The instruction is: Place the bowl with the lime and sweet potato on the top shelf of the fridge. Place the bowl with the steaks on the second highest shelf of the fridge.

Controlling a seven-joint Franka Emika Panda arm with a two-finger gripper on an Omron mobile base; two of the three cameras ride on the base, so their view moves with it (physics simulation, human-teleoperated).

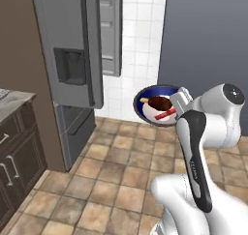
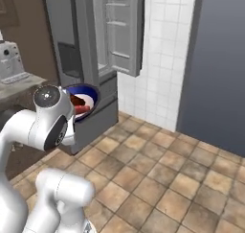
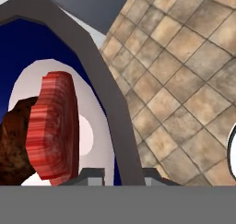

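Hand view shows your tool (image 3: 117, 174) clenched on the rim of the blue bowl (image 3: 99, 75), the steaks (image 3: 50, 126) lying inside it. From the left base view, the bowl hangs over the tiled floor (image 1: 116, 181), near the fridge (image 1: 72, 50), whose door stands open. Judging by that, the steak bowl isn't shelved yet; you can't tell whether the lime and sweet potato bowl is placed.
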